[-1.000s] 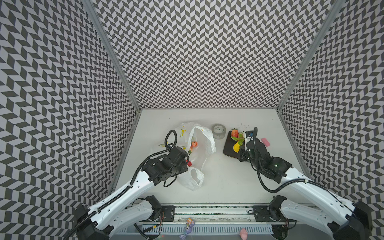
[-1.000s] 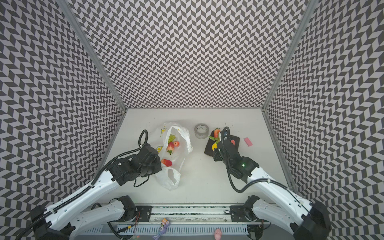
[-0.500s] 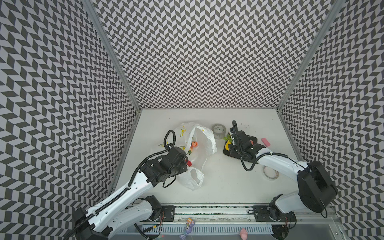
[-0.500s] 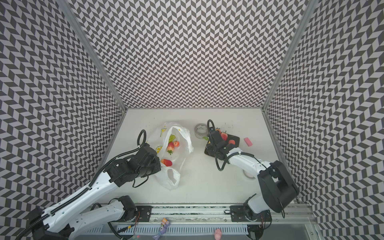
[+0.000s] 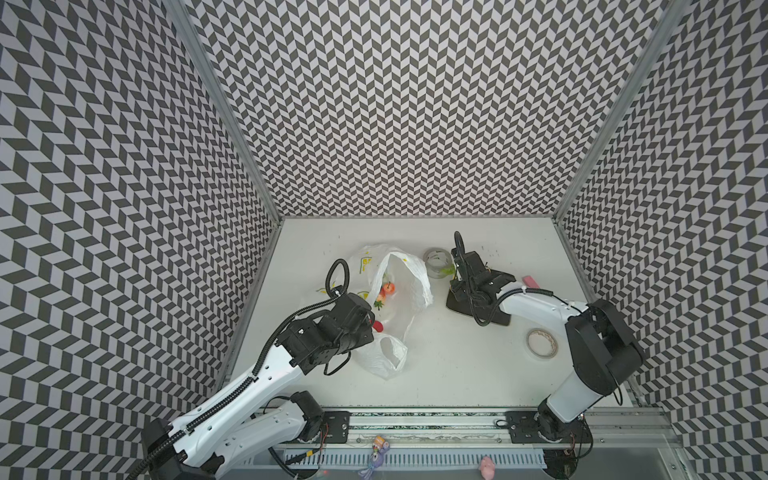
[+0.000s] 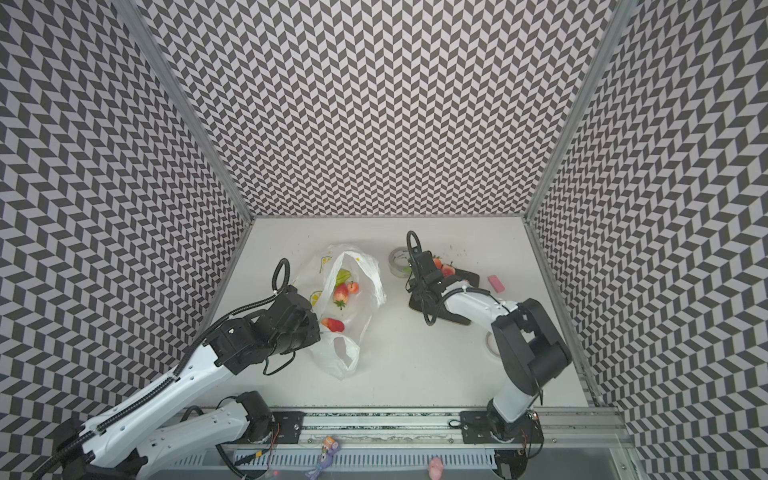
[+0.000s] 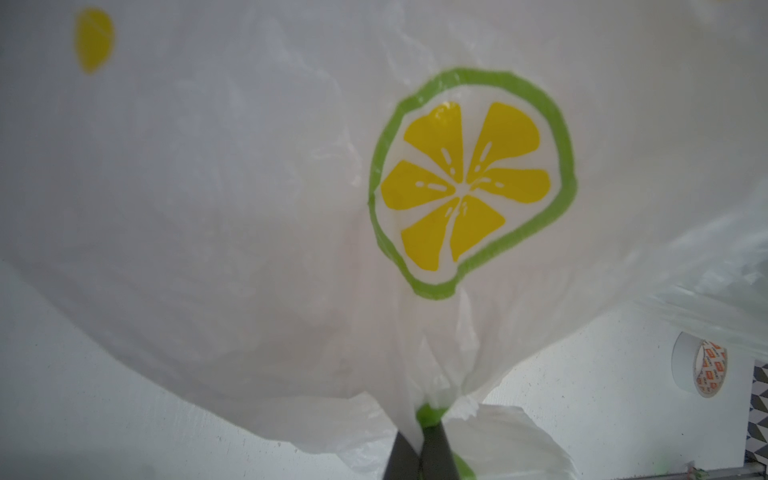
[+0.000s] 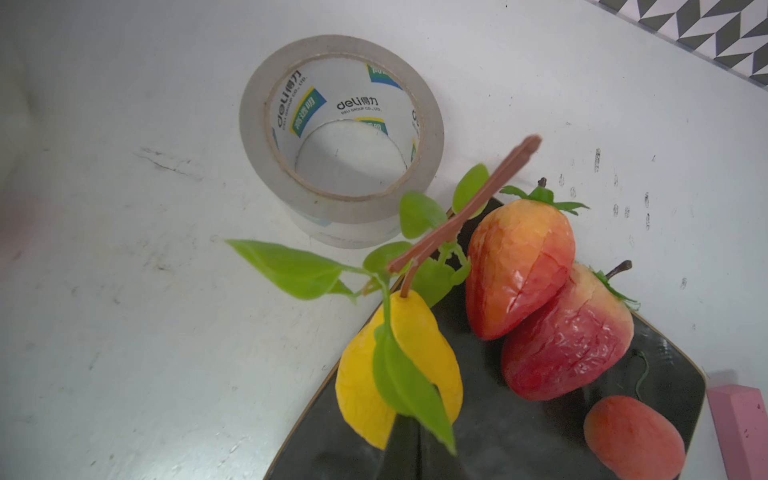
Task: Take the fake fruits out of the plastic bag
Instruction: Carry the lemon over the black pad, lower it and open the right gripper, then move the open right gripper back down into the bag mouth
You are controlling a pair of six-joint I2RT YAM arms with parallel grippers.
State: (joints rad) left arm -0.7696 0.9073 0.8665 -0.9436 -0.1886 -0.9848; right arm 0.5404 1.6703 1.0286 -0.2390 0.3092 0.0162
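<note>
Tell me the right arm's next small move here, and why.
Probably ease the right gripper slightly further in over the black rectangular tray before releasing. Its jaws appear shut on the yellow plastic pear with green leaves, and that pear straddles the tray's rim beside the clear tape roll; dropped here, it might roll onto the white table.

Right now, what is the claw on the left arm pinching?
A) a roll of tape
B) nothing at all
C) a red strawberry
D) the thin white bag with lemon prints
D: in the left wrist view the left claw is shut on a gathered fold of the plastic bag.
</note>
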